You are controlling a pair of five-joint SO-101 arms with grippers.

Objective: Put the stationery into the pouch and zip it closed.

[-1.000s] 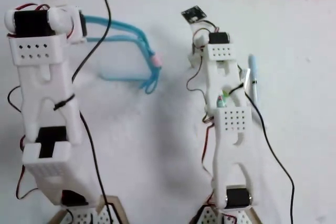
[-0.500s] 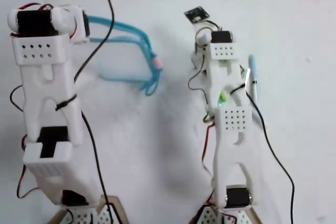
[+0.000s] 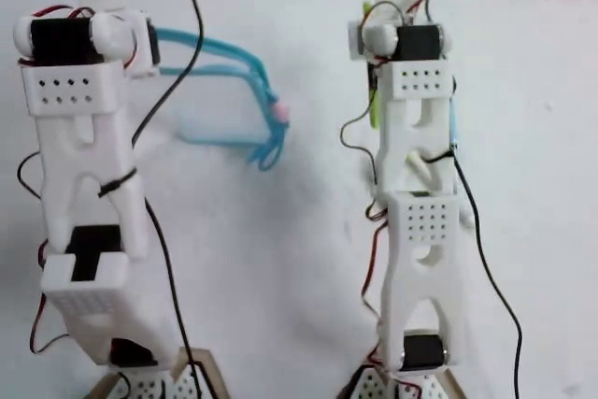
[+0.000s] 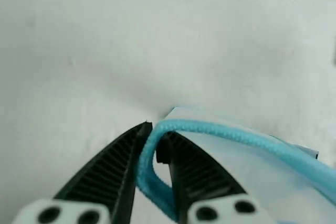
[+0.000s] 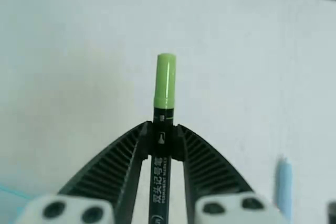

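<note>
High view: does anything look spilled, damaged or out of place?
Nothing stands out. The left gripper grips the pouch by its blue edge, the right gripper holds a green marker, a blue pen lies on the table.

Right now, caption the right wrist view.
Right gripper shut on a black marker with a green cap over the white table.

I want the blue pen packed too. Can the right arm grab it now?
Probably not yet. The right claw is shut on the green marker, so it's full. The blue pen lies on the table beside that arm, so it looks reachable once the marker is let go.
</note>
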